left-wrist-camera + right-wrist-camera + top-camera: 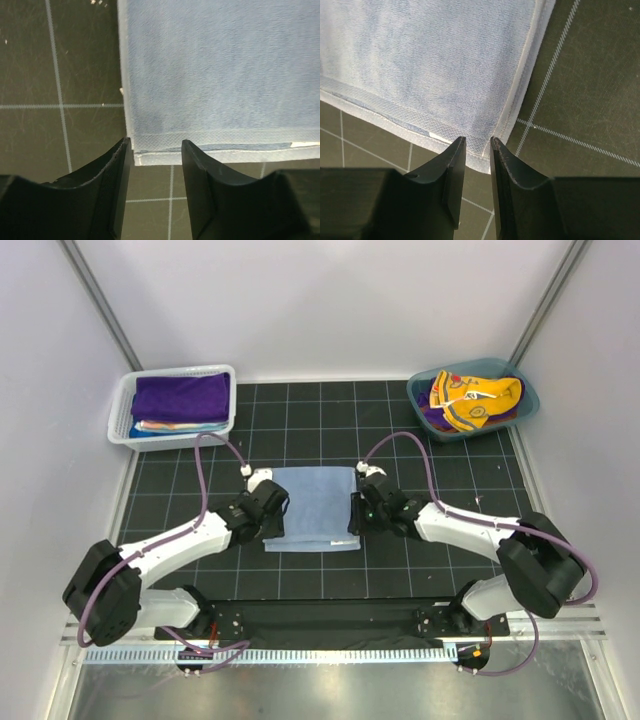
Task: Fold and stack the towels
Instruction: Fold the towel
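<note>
A black gridded mat [170, 530] sits between white walls [330, 300]. The pale blue towel [314, 508] lies flat at its centre between the left gripper [156, 147] and the right gripper [478, 142]. Only the wrist views show each gripper's jaws apart at a near corner. The white mesh basket [119, 423] holds a purple towel [182, 397]; the teal tub [534, 402] holds a yellow-orange towel [478, 400].

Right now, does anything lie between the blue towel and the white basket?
Nothing lies on the mat between blue towel and white basket; only the left arm's purple cable loops over that gap.
</note>
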`<state>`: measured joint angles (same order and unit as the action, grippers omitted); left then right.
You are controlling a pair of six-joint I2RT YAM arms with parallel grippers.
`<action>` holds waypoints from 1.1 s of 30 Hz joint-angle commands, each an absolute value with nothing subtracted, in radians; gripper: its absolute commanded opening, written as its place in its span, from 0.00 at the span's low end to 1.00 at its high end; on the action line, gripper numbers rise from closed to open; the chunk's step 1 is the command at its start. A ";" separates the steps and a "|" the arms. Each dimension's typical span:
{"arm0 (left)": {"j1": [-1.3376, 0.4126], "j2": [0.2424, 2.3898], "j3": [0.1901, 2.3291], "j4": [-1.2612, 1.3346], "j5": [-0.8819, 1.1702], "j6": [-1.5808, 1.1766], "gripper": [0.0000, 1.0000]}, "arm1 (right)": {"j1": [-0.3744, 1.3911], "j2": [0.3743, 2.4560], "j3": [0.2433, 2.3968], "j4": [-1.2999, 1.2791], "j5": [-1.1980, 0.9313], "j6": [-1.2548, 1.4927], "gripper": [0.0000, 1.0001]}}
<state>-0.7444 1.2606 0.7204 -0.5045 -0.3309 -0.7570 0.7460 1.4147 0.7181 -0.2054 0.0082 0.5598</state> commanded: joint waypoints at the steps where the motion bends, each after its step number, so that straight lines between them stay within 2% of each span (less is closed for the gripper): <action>1: -0.749 1.250 0.695 -0.474 -0.382 -0.814 0.52 | 0.756 1.411 0.724 -0.196 0.078 0.598 0.34; 7: -0.747 1.272 0.681 -0.472 -0.400 -0.839 0.56 | 0.778 1.445 0.729 -0.192 0.092 0.620 0.34; 17: -0.738 1.310 0.680 -0.449 -0.385 -0.835 0.56 | 0.782 1.479 0.744 -0.207 0.112 0.630 0.37; 29: -0.693 1.350 0.635 -0.357 -0.296 -0.830 0.45 | 0.782 1.491 0.758 -0.209 0.112 0.635 0.36; 32: -0.692 1.341 0.637 -0.357 -0.293 -0.830 0.39 | 0.782 1.488 0.762 -0.216 0.113 0.637 0.36; 33: -0.690 1.339 0.637 -0.359 -0.293 -0.827 0.35 | 0.782 1.482 0.764 -0.216 0.115 0.637 0.37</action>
